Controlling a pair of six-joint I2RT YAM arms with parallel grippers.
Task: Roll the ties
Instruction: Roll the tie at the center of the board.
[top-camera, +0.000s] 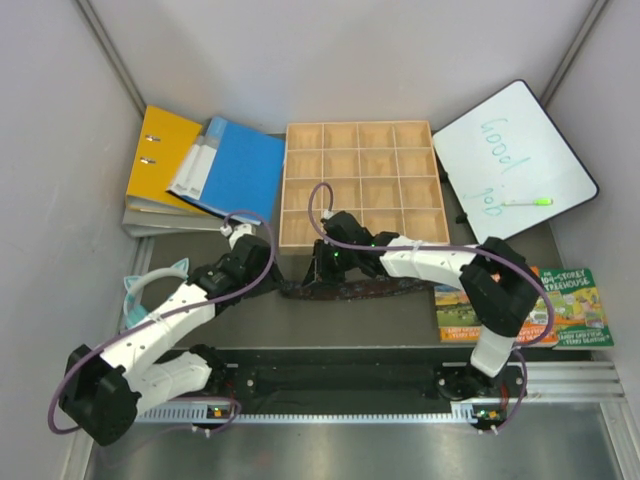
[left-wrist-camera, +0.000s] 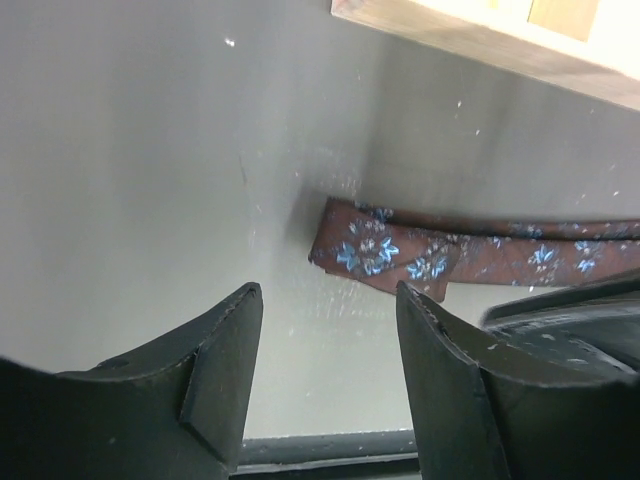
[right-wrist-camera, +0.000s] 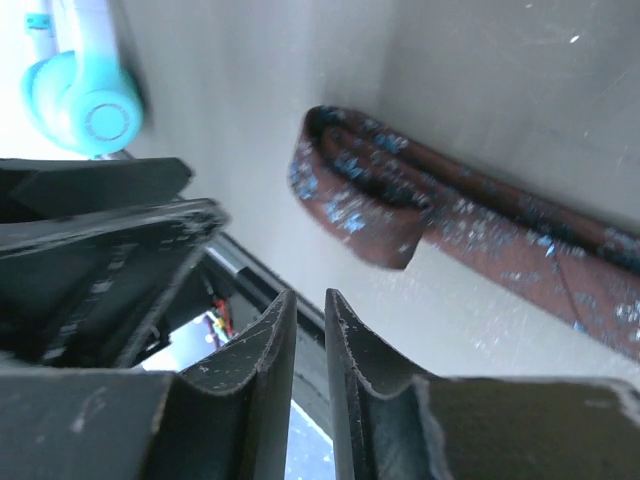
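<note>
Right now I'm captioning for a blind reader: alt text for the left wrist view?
A brown tie with blue flowers lies on the grey table, its end folded over, beyond the left gripper, jaws open. A wooden tray edge shows top right.

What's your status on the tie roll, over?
Left hand open, empty, near folded end of tie. Right hand nearly shut, empty. Tie flat on table, one end folded over. Wooden tray close behind.
</note>
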